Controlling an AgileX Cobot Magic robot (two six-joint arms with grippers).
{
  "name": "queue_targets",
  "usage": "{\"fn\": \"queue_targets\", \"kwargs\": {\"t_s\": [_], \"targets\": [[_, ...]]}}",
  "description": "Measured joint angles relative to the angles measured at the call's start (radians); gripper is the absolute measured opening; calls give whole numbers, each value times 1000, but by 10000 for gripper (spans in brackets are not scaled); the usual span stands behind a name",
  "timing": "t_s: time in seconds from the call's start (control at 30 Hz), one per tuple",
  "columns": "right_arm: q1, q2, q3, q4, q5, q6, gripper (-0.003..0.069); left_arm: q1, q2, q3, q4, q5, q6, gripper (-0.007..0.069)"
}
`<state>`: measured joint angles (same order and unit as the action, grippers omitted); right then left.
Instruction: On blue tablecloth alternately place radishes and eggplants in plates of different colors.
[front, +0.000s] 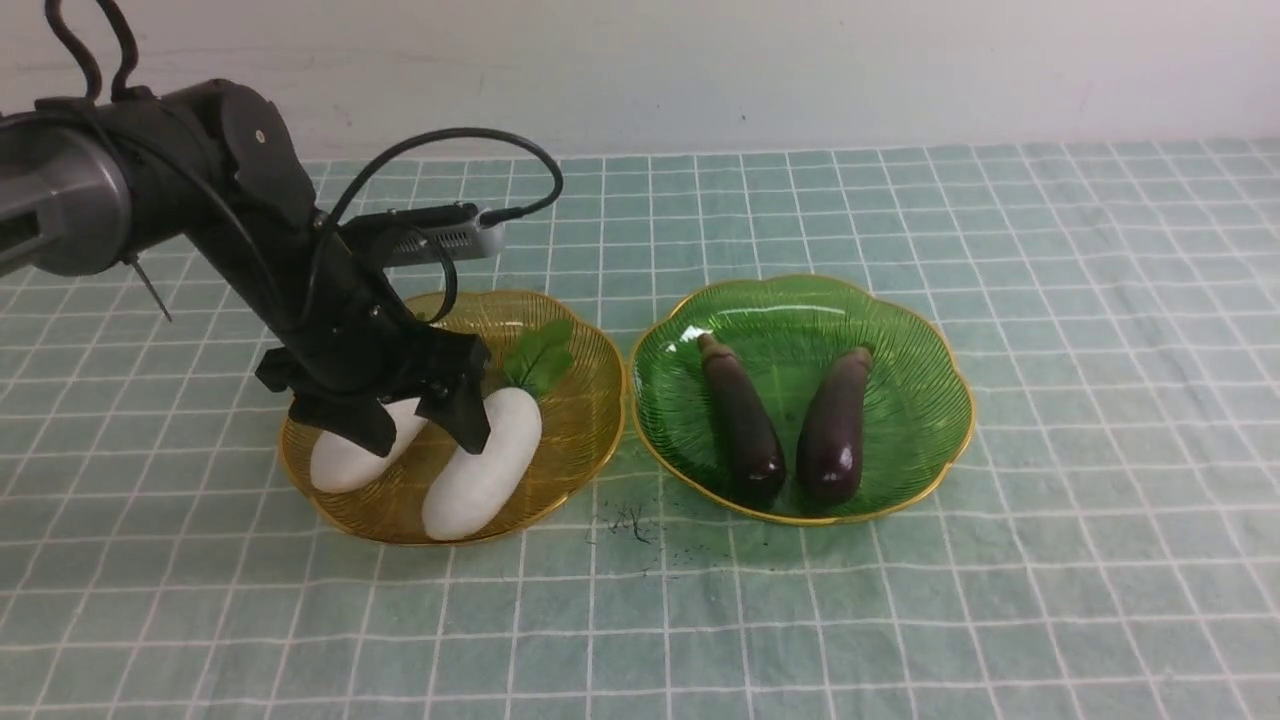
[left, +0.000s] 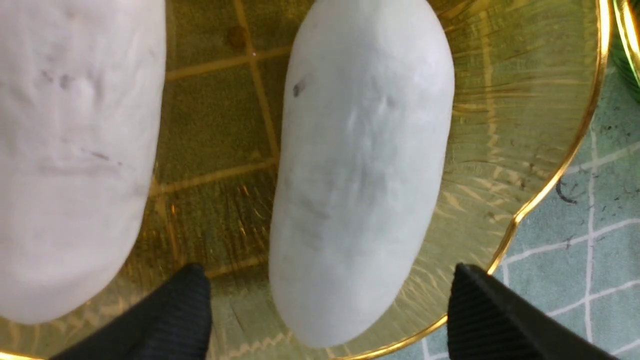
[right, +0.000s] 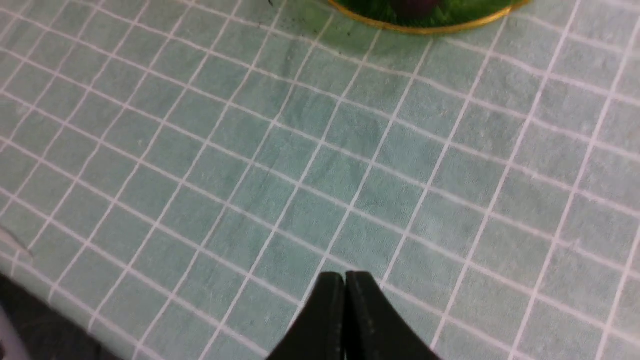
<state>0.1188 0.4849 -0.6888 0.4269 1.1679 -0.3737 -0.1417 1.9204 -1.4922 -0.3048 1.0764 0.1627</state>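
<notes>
Left pincer, front view: my left pincer hangs released over the amber plate, jaws spread, grasping nothing.
Radishes, front view: the right radish lies lengthwise in the plate, leaf tuft at the far end. The left radish lies just beside it, partly under my fingers.
Eggplants, front view: the left eggplant and the right eggplant lie side by side in the green plate, well apart from my pincer.
Step in hand, as I judge it: let go and lift clear; every piece looks already plated.
How to do it well: rise straight up with the jaws wide, so no finger drags either radish or catches the gold rim.
Left wrist view, pincer: my two fingertips stand on either side of the right radish's near end, with a clear gap at each side.
Left wrist view, radish: it rests on the plate floor between my fingers. The left radish lies outside them, and the rim runs close past one fingertip.
Right wrist view: my right pincer is clenched on nothing, over the bare tablecloth, with the green plate's near rim farther out.
</notes>
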Motion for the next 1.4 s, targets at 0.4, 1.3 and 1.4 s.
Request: {"fn": "queue_targets", "kwargs": {"t_s": [0.4, 1.3, 1.4], "targets": [[-1, -271, 351, 51, -730, -99, -15, 0, 0, -115, 5, 98, 0, 258], [-1, -381, 435, -41, -660, -106, -15, 0, -6, -192, 170, 148, 37, -8], [-1, -433, 481, -108, -702, -106, -15, 0, -30, -228, 191, 151, 23, -8]]}}
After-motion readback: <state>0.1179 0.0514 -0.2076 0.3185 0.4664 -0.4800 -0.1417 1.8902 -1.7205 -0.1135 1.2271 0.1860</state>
